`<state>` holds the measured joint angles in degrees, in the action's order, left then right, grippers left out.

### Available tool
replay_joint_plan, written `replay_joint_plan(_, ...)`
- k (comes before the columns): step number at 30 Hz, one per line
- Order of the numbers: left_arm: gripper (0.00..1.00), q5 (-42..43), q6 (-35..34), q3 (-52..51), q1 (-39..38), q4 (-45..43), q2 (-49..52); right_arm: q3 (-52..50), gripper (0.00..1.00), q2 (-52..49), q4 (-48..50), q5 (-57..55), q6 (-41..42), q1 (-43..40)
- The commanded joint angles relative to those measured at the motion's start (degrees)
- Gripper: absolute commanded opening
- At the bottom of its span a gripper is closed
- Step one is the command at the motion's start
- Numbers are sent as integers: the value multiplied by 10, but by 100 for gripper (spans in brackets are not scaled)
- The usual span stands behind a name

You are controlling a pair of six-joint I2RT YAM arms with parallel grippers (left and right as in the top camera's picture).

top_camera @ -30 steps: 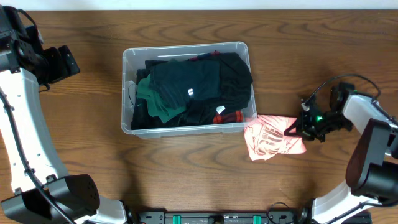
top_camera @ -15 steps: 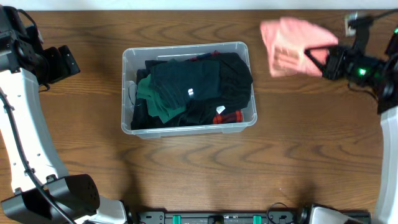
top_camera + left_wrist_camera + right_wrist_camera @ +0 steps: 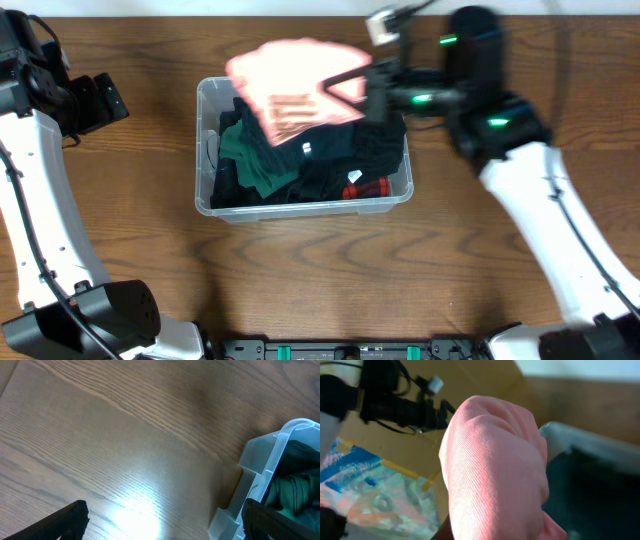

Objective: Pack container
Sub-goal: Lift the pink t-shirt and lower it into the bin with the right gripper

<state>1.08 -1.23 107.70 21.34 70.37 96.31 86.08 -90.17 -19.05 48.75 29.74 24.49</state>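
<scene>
A cloth (image 3: 290,92), held by the right end effector (image 3: 340,85), hangs over the container (image 3: 300,208).

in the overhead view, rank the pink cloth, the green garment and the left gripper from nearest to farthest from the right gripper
1. pink cloth: gripped by the right gripper, above the back of the container.
2. green garment: inside the container, on its left side.
3. left gripper: far left, outside the container.

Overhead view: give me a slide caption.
Right tool holds a pink garment over the clear container packed with dark clothes.
</scene>
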Motion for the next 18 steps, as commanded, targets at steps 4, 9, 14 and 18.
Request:
replay_joint_plan(4,98,-5,6,-4,2,1,-7,0,1,-83,29,-101,101,92)
replay_joint_plan(9,98,-5,6,-4,2,1,-7,0,1,-165,29,-104,135,129)
replay_joint_plan(14,98,-5,6,-4,2,1,-7,0,1,-235,-16,-115,132,133)
replay_joint_plan(18,98,-5,6,-4,2,1,-7,0,1,-257,-86,-169,92,124)
